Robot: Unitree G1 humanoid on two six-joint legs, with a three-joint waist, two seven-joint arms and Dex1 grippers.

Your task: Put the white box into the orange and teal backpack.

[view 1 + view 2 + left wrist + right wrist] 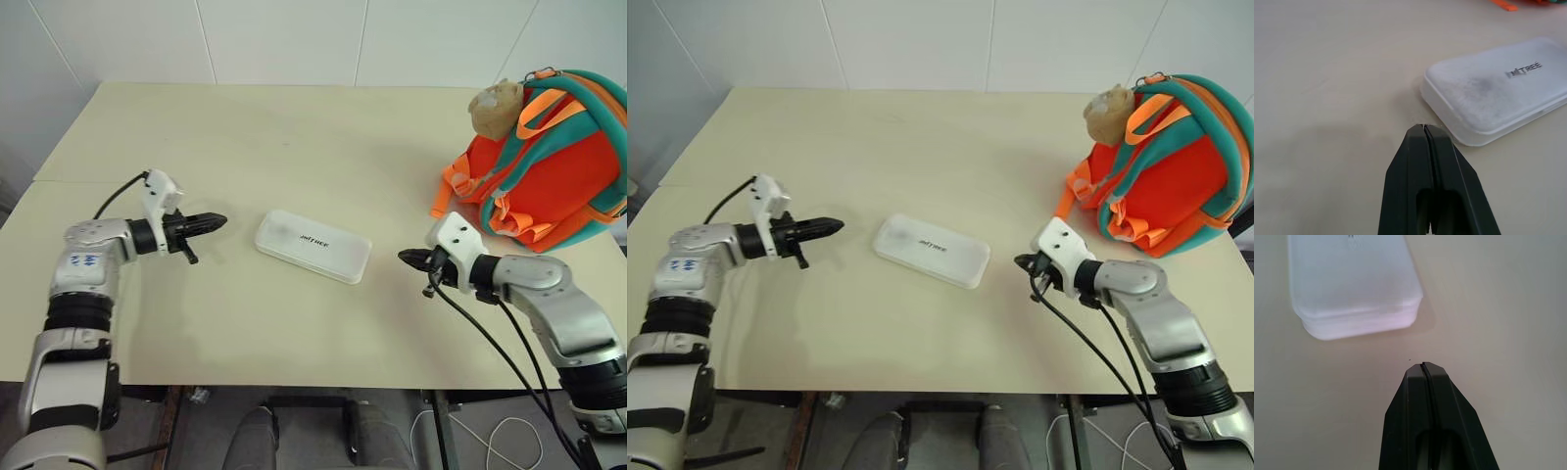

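- Lying flat on the table, near its middle: the box, long sides slanting, dark lettering facing up.
- Flanking the box, one at each short end: left gripper and right gripper, both pointing inward at it.
- Clenched tight, fingers pressed together with nothing between them: left gripper, tip just beside the box's near corner, apart from it.
- Likewise pinched closed and empty: right gripper, fingers meeting along a thin seam, tip near the box's end with bare table between.
- Hovering just over the tabletop, or possibly resting on it: both tips, hard to judge from these angles.
- Sitting well to the right of the box and farther back, at the table's right edge: backpack, orange with teal trim, straps spilling toward the box.
- Perched at the backpack's top, on the side toward the box: tan plush charm.
- Trailing from the right wrist, off the table's front edge: black cable.
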